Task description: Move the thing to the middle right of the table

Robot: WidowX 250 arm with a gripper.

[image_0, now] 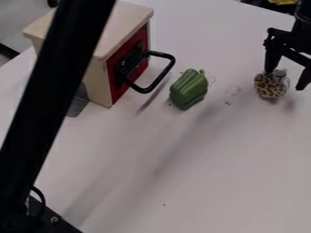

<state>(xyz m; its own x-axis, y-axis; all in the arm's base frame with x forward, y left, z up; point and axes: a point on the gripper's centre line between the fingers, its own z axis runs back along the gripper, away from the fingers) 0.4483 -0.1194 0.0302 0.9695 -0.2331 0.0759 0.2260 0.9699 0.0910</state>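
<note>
From where I'm standing, a box (127,22) is sitting at the far left of the bench (213,182), its handle (142,89) jutting out towards the right. A bell pepper (188,91) is lying just right of that handle, apart from it, around the middle of the far half. Well to the pepper's right, a bauble (271,85) is resting on the bench, near the right side, beneath the pincer (283,79). On the left, a pole (45,104) is slanting across in front of the box.
</note>
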